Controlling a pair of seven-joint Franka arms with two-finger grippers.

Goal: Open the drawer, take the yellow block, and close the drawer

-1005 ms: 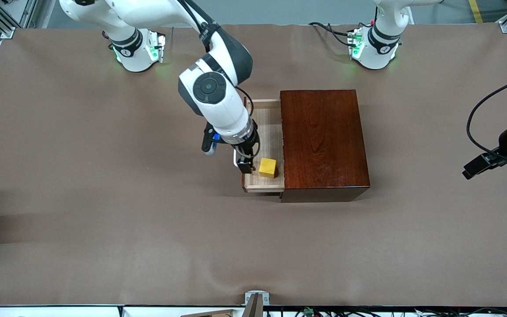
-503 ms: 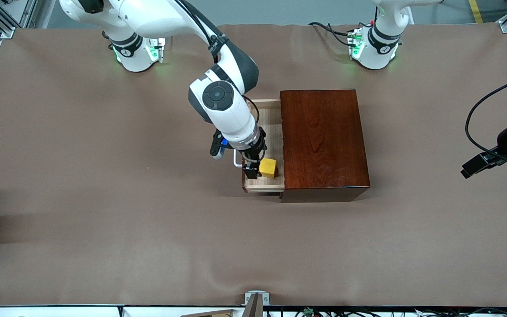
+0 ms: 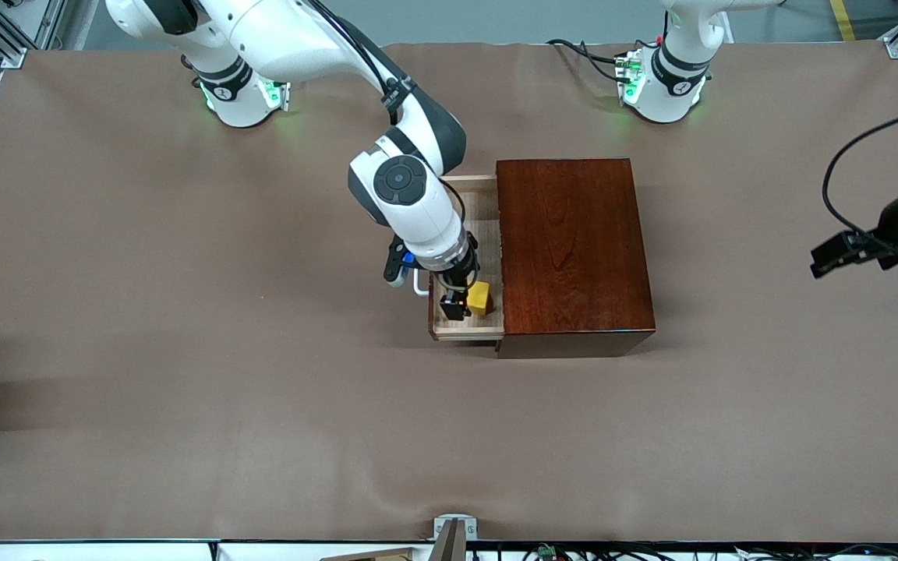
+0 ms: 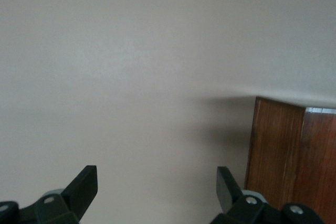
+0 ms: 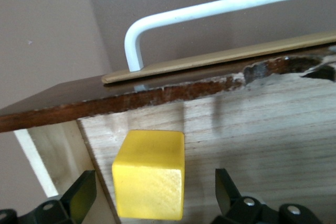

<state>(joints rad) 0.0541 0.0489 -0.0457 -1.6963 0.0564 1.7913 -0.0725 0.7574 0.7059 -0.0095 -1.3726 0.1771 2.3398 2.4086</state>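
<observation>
— Where do we see the yellow block point(image 5: 150, 174)?
— In the pulled-out drawer point(image 3: 488, 222), near its corner closest to the front camera. The right gripper point(image 3: 463, 304) hangs over it, fingers spread, gripping nothing.
— And the left gripper point(image 4: 156, 192)?
— Waiting released at its own end of the table point(image 3: 184, 351), well away from the wooden box point(image 4: 286, 156).

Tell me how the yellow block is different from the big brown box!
The yellow block is tiny; the wooden box is far bigger.
The block is bright yellow and matte; the box is dark reddish-brown and glossy.
The block sits inside the pulled-out drawer, with the right gripper open around it; the box rests on the table with nothing touching it.
Both have flat faces and square corners.
</observation>
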